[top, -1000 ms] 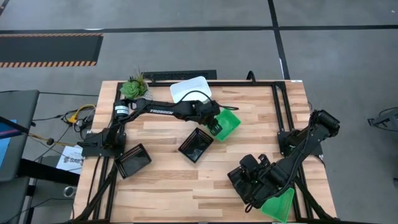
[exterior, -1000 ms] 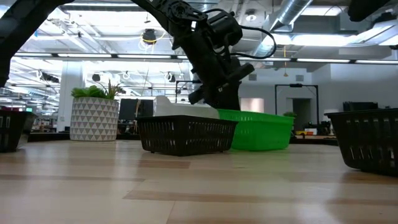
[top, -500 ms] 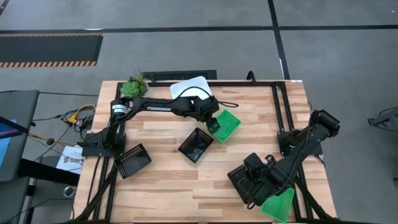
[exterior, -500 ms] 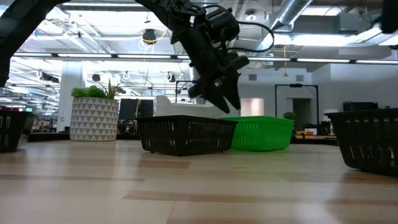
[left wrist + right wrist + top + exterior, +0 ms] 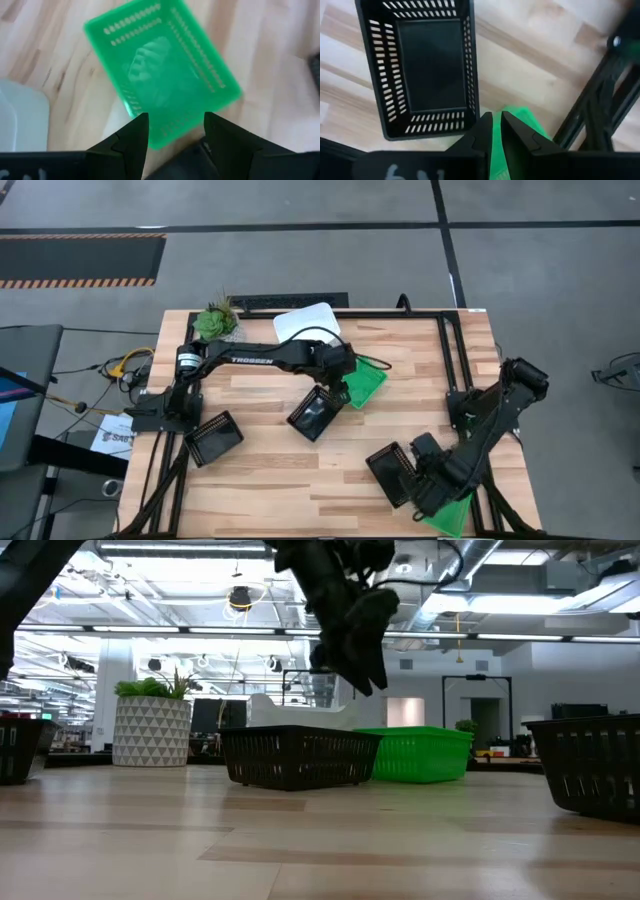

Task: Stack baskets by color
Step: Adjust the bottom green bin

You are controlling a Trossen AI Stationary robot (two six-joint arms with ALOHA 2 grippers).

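Observation:
A green basket [image 5: 367, 379] sits flat on the table's middle, with my left gripper [image 5: 175, 120] open and clear above its near-left corner [image 5: 375, 675]. One black basket [image 5: 315, 414] rests just nearer, another [image 5: 213, 438] at the near left, and a third [image 5: 427, 70] beside my right gripper [image 5: 496, 117]. That gripper is nearly shut above a second green basket [image 5: 450, 513] at the table's near right corner. A white basket [image 5: 305, 323] lies at the far edge. My right gripper holds nothing between its two fingers, coming from above and pointing down. The second green basket lies flat on the table under the gripper.
A potted plant [image 5: 215, 320] stands at the far left corner. Black frame rails [image 5: 452, 360] run along the table's right side, close to my right arm. Bare wood lies across the near middle.
My left gripper has opened, let go of the green basket in the table's middle and risen above it; the basket has settled flat on the table. My right gripper has turned about and shifted a little toward the table's right edge, uncovering the black basket beside it.

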